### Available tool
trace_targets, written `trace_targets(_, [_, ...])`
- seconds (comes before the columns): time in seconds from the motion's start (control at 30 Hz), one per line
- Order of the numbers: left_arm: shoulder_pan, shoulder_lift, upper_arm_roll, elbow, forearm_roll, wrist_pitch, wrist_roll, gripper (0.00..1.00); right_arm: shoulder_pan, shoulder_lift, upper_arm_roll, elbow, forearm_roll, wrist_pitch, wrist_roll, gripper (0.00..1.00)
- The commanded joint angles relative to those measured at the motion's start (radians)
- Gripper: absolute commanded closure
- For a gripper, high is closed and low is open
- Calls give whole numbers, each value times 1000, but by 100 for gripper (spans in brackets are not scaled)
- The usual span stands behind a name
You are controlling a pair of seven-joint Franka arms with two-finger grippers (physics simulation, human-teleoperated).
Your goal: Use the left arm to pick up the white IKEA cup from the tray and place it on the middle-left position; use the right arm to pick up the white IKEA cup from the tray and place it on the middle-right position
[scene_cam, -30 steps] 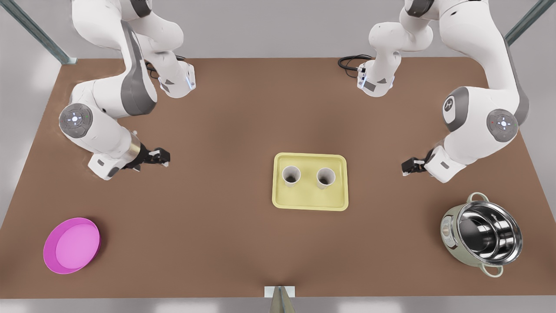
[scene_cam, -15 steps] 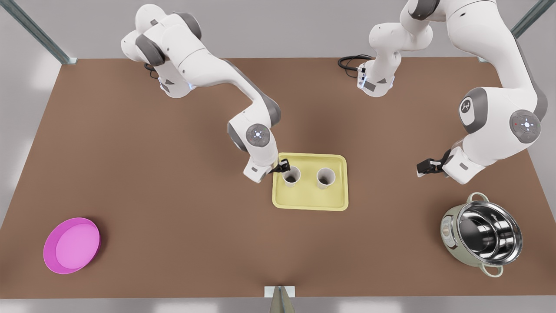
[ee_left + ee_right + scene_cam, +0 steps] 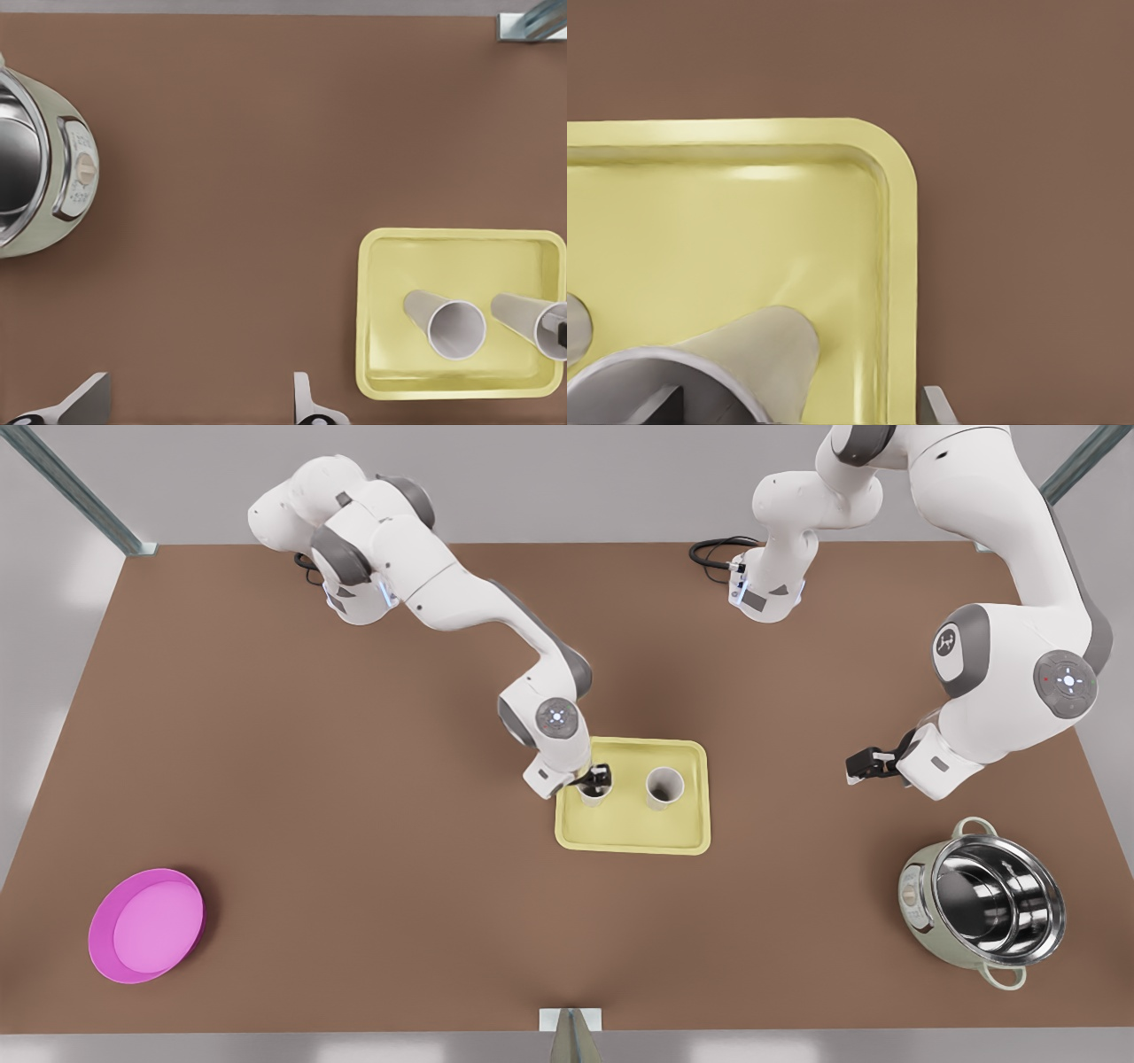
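Observation:
Two white cups stand on the pale yellow tray (image 3: pixel 633 849). My right gripper (image 3: pixel 600 777) rides the arm on the front view's left and sits over the cup (image 3: pixel 590 795) on that side. In the right wrist view it (image 3: pixel 796 407) is open, one finger inside this cup (image 3: pixel 757 350) and one outside, past the tray's edge. The other cup (image 3: pixel 664 786) stands free. My left gripper (image 3: pixel 855 766) waits open over bare table right of the tray. In its wrist view the fingertips (image 3: pixel 306 409) stand apart, with the tray (image 3: pixel 390 310) and both cups (image 3: pixel 456 328) (image 3: pixel 532 317) farther off.
A steel pot (image 3: pixel 979 903) (image 3: pixel 35 168) with a pale green shell stands at the front view's lower right, near the left gripper. A round pink plate (image 3: pixel 146 926) lies at the lower left. Brown tabletop stretches on both sides of the tray.
The arm on the front view's left swung from the table's left side to the tray and moved its gripper onto the nearer cup. The other arm shifted slightly to the right.

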Motion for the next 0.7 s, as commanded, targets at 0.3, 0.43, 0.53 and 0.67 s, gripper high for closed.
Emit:
trace_targets(0.3, [-1,-1,-2,0,3,-2,13,0,2,8,-14,21,-2,27,173,97])
trace_targets(0.43, [-3,-1,-2,0,3,-2,13,0,-50,-63,-9,20,4,7,161,100])
trace_targets(0.53, [-1,-9,0,0,1,-4,11,0,-226,-202,-8,15,7,-226,-137,100])
trace_targets(0.67, [-15,-3,-5,2,-7,-25,10,0,-561,-218,-15,7,-4,-258,-818,100])
